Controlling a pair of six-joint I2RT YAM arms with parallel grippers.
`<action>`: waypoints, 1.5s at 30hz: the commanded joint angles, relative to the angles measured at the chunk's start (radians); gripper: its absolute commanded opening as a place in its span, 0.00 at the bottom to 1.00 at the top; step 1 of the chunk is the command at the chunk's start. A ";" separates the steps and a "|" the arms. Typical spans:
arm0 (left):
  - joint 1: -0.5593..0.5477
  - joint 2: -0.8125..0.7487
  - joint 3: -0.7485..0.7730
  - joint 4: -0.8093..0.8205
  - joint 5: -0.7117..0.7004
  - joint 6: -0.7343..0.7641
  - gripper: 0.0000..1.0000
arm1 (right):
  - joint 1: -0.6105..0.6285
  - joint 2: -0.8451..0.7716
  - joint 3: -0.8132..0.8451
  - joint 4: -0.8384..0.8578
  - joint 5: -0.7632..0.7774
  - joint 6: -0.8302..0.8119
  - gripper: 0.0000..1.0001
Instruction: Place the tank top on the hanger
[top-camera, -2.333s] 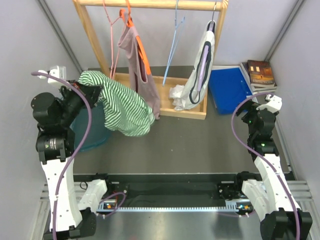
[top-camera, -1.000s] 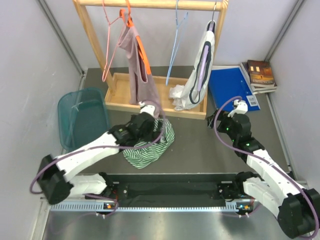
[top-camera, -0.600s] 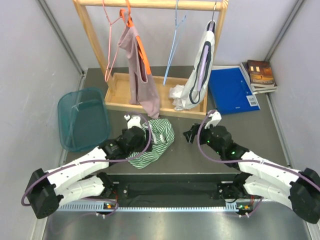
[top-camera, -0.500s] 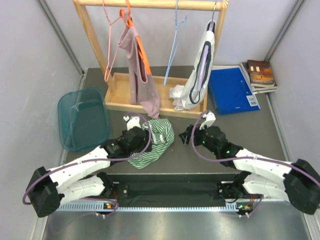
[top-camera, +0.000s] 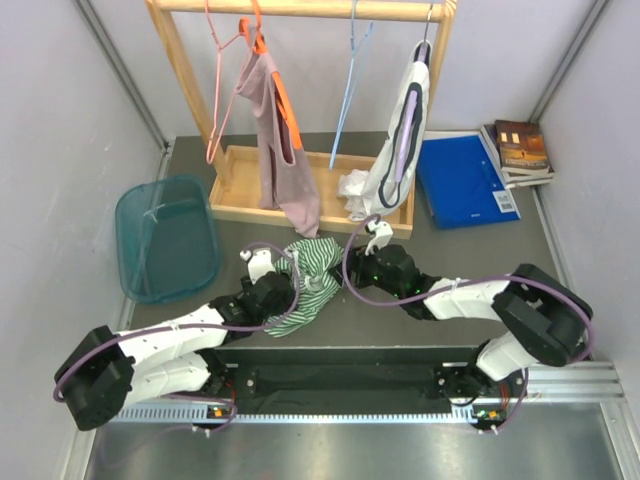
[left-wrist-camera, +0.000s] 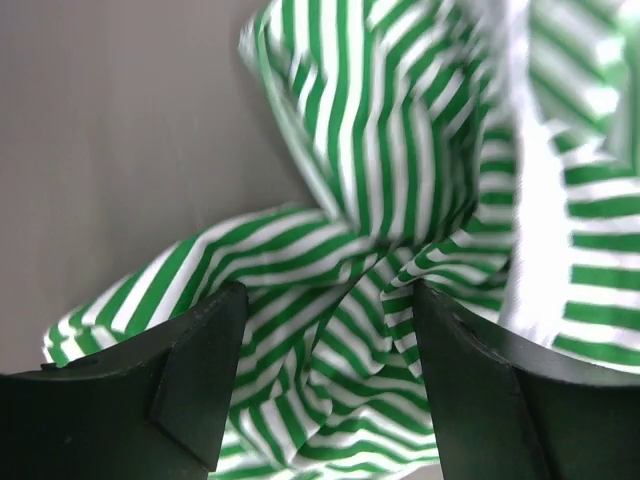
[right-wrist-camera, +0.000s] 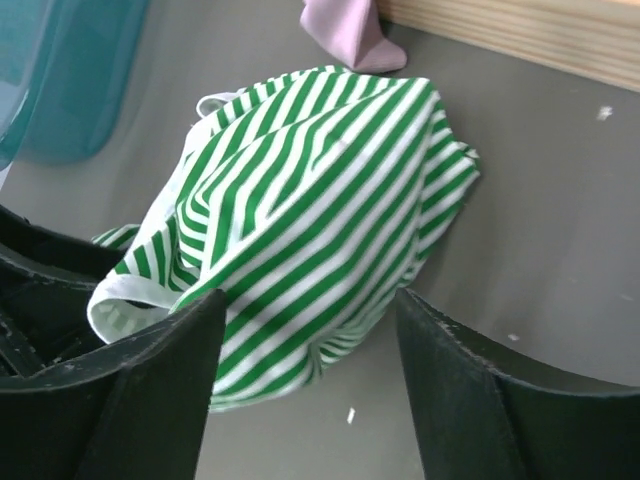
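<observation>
The tank top (top-camera: 312, 272) lies crumpled on the grey table in front of the wooden rack, green-and-white stripes showing. My left gripper (top-camera: 283, 285) is at its near left side, and in the left wrist view its gripper (left-wrist-camera: 328, 292) stands open astride loose folds of the tank top (left-wrist-camera: 400, 170). My right gripper (top-camera: 352, 268) comes in from the right. In the right wrist view that gripper (right-wrist-camera: 310, 298) is open, with the edge of the tank top (right-wrist-camera: 310, 190) just ahead between the fingers. The light-blue hanger (top-camera: 345, 95) hangs empty on the rod.
A wooden rack (top-camera: 300, 8) with a tray base (top-camera: 240, 195) holds a pink hanger (top-camera: 220, 90), a mauve top (top-camera: 285, 160) on an orange hanger and a white top (top-camera: 400, 140). A teal basket (top-camera: 165, 240) sits left. A blue folder (top-camera: 460, 180) and books (top-camera: 522, 148) lie right.
The right arm has swung left across the table to the tank top's right edge. The left arm has settled lower at its left side. The left jaws have opened and the right jaws have narrowed somewhat.
</observation>
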 joint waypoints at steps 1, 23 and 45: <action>0.006 0.009 0.004 0.222 -0.119 0.102 0.72 | 0.017 0.067 0.070 0.105 -0.093 0.008 0.64; 0.116 -0.206 -0.043 0.355 0.399 0.234 0.73 | 0.035 0.124 0.077 0.085 -0.114 0.076 0.00; 0.116 0.015 0.138 0.413 0.246 0.298 0.05 | 0.037 0.052 0.052 0.005 -0.079 0.056 0.00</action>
